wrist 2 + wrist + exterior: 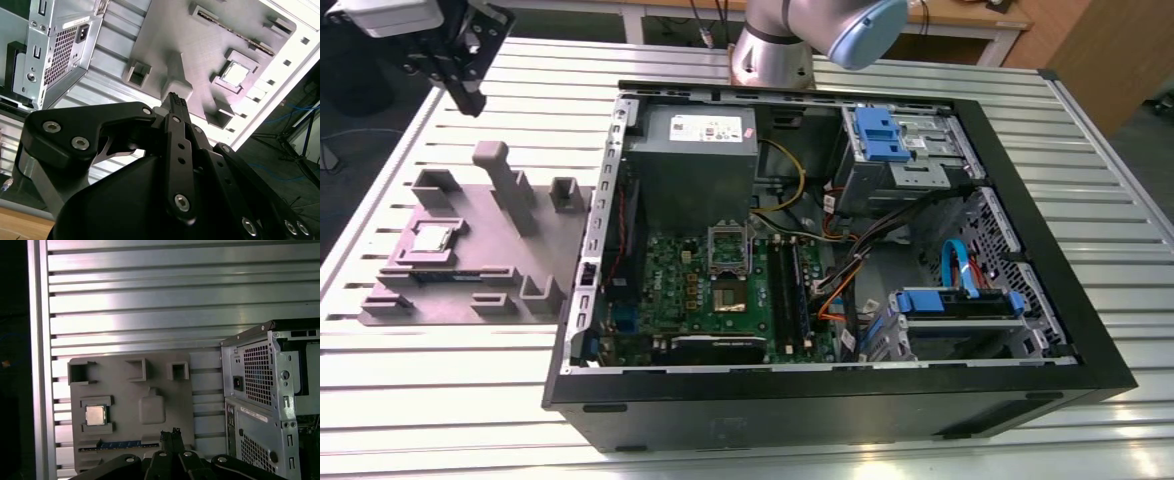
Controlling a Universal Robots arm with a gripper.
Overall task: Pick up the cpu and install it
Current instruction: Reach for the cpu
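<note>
One cpu — on grey fixture

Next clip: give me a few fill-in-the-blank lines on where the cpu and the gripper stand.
1. The cpu lies in the grey holder, ___ the case.
2. The gripper holds ___.
3. In the exterior view, the holder is on the case's ___ side.
Missing words: outside; nothing; left.

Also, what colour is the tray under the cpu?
Plain matte grey. The tray holding the cpu shows best in the first wrist view.
</note>
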